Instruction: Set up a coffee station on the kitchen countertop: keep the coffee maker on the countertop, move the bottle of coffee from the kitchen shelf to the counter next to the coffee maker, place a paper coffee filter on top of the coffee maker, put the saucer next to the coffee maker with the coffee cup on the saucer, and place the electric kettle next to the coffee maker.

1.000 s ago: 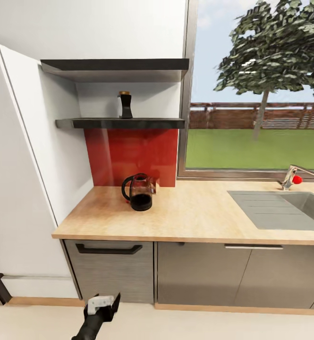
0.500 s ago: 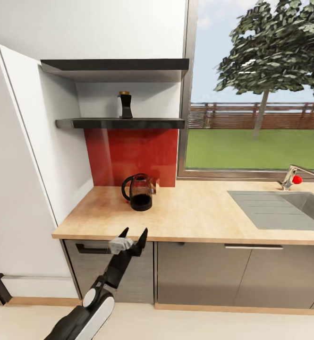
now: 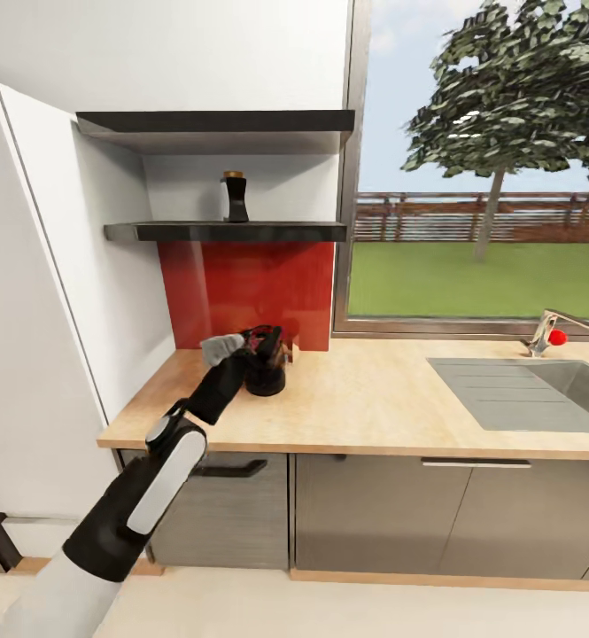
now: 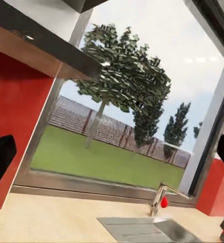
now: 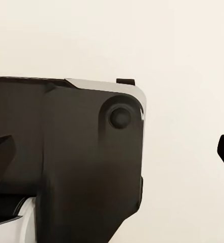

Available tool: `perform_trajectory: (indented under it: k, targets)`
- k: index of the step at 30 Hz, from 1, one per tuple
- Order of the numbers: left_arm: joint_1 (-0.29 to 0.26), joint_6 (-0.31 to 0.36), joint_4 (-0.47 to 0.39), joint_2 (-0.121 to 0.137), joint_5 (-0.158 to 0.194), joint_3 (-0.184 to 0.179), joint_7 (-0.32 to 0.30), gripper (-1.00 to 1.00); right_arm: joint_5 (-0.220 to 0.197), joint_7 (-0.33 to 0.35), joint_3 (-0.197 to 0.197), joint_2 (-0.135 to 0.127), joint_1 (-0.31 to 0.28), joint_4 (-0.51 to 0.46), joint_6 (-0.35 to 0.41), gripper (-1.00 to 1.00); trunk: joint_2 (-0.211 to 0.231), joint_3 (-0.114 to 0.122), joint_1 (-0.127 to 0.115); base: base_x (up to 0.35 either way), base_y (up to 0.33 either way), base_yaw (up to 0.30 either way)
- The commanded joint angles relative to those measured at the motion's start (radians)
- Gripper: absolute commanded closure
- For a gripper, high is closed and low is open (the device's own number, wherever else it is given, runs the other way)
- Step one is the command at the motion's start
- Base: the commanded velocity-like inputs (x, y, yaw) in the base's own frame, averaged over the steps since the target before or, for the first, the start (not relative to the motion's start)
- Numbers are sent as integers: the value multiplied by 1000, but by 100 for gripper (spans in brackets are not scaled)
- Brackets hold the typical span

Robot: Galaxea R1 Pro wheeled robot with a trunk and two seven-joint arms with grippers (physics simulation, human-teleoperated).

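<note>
My left gripper [image 3: 257, 341], fingers spread, passes in front of the coffee maker [image 3: 266, 377]; bottle of coffee [image 3: 235, 197] at twelve o'clock, still on the shelf.

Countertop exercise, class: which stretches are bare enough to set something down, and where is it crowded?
The wooden countertop is bare from the glass carafe across to the sink, and along its front edge. The back-left corner by the red backsplash is crowded: the left gripper hangs in front of the carafe. On the lower shelf, only the coffee bottle stands.
</note>
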Motion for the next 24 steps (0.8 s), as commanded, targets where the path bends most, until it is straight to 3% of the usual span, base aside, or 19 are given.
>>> perform_trajectory:
  k: [1, 5, 8, 9, 12, 13, 15, 16, 18, 19, 21, 24]
  targets:
    - [-28, 26, 0, -2, 25, 4, -2, -100, 3, 3, 0, 0, 0, 0, -2, -100, -1, 0, 0, 0, 0, 0]
    - [-128, 148, 0, -26, 66, 12, -1, -100, 3, 3, -1, 0, 0, 0, -2, -100, -1, 0, 0, 0, 0, 0]
    - [-196, 222, 1, -64, 77, 17, 8, -100, 3, 3, -1, 0, 0, 1, -2, -100, -1, 0, 0, 0, 0, 0]
    - [-247, 275, 2, -84, 84, 25, 46, -100, 3, 2, -1, 0, 0, 1, -2, -100, -1, 0, 0, 0, 0, 0]
    - [-302, 302, 3, -99, 101, 29, 82, -100, 3, 3, -2, 0, 0, 0, -2, -100, -1, 0, 0, 0, 0, 0]
    - [-342, 311, 7, -102, 123, 32, 97, -100, 3, 3, -2, 0, 0, 0, -2, -100, -1, 0, 0, 0, 0, 0]
    - [-403, 346, 14, -104, 192, 69, 123, -100, 3, 3, 0, 0, 0, 0, -2, -100, -1, 0, 0, 0, 0, 0]
    - [-412, 357, 15, -104, 207, 80, 128, -100, 3, 2, 0, 1, 0, 0, -2, -100, -1, 0, 0, 0, 0, 0]
    - [-458, 432, 21, -103, 273, 155, 145, -100, 4, 3, 1, 1, 0, 0, -2, -100, -1, 0, 0, 0, 0, 0]
    - [-469, 449, 25, -103, 285, 173, 147, -100, 4, 3, 1, 1, 0, 0, -2, -100, -1, 0, 0, 0, 0, 0]
    - [-530, 523, 65, -99, 332, 267, 151, -100, 4, 3, 1, 1, 0, 0, -2, -100, -1, 0, 0, 0, 0, 0]
    - [-579, 568, 115, -96, 364, 330, 151, -100, 4, 2, 2, 2, 0, 0, -2, -100, -1, 0, 0, 0, 0, 0]
